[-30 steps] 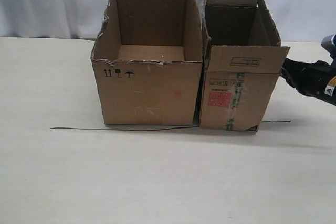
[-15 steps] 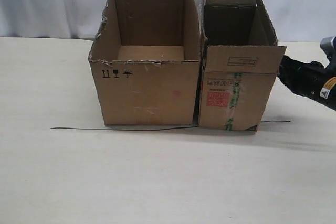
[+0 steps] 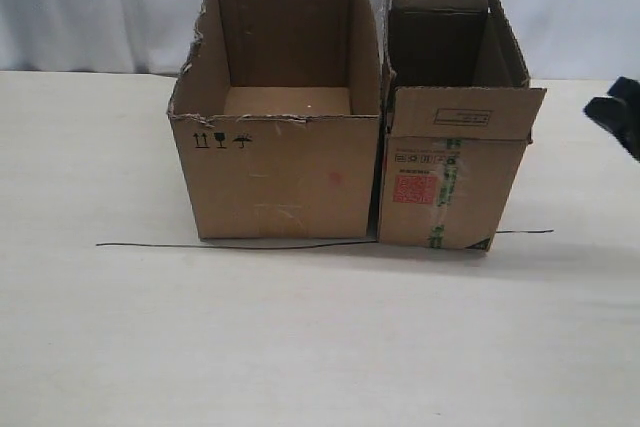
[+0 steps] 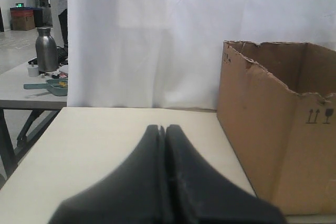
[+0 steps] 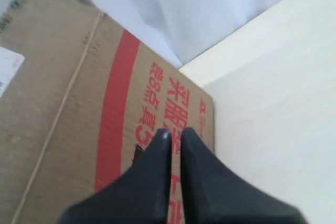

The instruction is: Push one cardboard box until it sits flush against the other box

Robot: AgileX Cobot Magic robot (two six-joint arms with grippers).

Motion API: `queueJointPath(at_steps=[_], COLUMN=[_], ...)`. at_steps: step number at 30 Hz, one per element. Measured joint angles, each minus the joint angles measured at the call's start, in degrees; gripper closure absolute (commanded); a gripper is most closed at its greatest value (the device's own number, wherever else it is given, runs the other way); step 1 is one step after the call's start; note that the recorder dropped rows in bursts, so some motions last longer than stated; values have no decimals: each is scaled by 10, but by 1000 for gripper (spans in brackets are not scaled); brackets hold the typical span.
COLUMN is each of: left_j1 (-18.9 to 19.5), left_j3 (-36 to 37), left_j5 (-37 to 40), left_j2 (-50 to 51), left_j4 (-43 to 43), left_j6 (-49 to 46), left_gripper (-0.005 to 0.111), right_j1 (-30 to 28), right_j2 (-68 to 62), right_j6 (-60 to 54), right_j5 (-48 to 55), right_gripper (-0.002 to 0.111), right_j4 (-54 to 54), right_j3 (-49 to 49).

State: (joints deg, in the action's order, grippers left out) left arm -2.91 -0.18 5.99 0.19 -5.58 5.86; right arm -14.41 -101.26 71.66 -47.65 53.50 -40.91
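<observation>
Boxes: two, one cardboard box (image 3: 452,172) and one other box (image 3: 275,179). Claws: two, left claw (image 4: 162,129) and right claw (image 5: 174,132). Thin black line (image 3: 150,245): one.

Plain brown is being shown by the cardboard box (image 3: 455,212), its front being marked by a red square label (image 3: 413,188) and a clear tape strip (image 3: 449,179) printed in green. In the right wrist view its side is being crossed by a broad red stripe (image 5: 113,114) and red characters (image 5: 176,103). The same brown is being shown by the other box (image 3: 275,182), with small black symbols (image 3: 222,139) being carried on it. A pale cream bench (image 3: 300,347) is being crossed by a thin black line (image 3: 200,245). White is being shown by the backdrop (image 3: 100,7). The left fingers (image 4: 149,182) and right fingers (image 5: 152,182) are being rendered black
</observation>
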Motion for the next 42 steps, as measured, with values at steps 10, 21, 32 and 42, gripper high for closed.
queueJointPath(at_steps=[10,21,32,42], left_j1=[0,0,0,0], left_j3=[0,0,0,0], left_j5=[0,0,0,0], left_j2=[0,0,0,0], left_j4=[0,0,0,0], left_j6=[0,0,0,0], left_gripper=[107,107,107,107], right_j1=[-8,-8,17,170], right_j2=[272,434,517,964], right_j6=[-2,-2,-1,-69], right_j5=[107,116,187,392], right_gripper=[103,103,103,103], right_j4=[48,58,67,76], right_j3=[153,210,213,403])
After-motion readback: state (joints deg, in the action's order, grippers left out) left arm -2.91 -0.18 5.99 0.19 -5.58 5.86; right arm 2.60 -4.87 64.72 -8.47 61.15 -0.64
